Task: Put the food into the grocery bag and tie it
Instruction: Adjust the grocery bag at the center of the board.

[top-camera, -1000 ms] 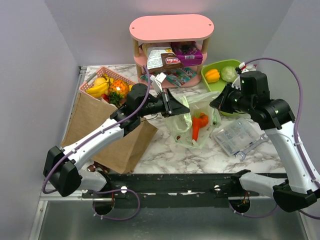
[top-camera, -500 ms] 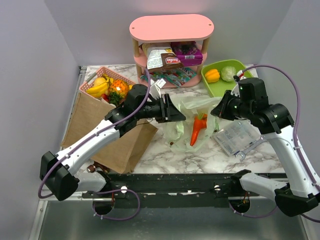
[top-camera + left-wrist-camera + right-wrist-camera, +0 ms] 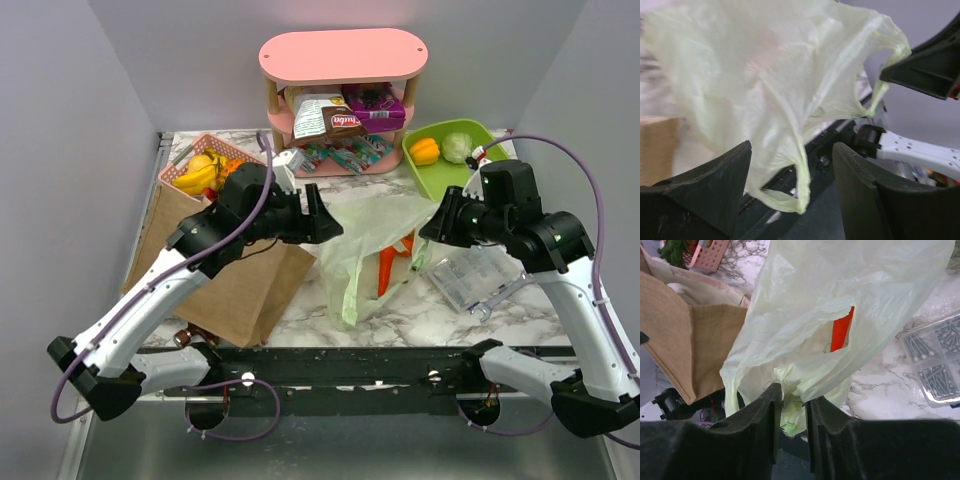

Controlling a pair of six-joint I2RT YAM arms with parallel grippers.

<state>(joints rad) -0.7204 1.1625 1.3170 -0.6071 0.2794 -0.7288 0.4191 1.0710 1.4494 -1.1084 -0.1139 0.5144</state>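
Note:
The pale-green grocery bag (image 3: 365, 240) stands puffed up on the marble table between my two grippers. An orange carrot (image 3: 386, 268) shows through its wall, and in the right wrist view the carrot (image 3: 841, 330) shows red-orange through a gap in the bag (image 3: 840, 290). My left gripper (image 3: 328, 222) is open at the bag's left side. In the left wrist view a loop handle (image 3: 790, 195) hangs loose between the wide jaws of the left gripper (image 3: 792, 170). My right gripper (image 3: 432, 225) is at the bag's right. Its narrow jaws (image 3: 792, 392) pinch a bunched wad of bag plastic.
A brown paper bag (image 3: 225, 270) stands left of the bag, with a pink basket (image 3: 190, 180) of fruit behind it. A pink shelf (image 3: 343, 55) at the back holds a snack pack (image 3: 325, 118) and a purple box (image 3: 375, 105). At the right are a green tray (image 3: 470, 128) and a clear screw box (image 3: 470, 275).
My left gripper opened wide, let go of the bag handle and drew back to the left. The right jaws parted slightly. The bag's left side dropped partly over the carrot.

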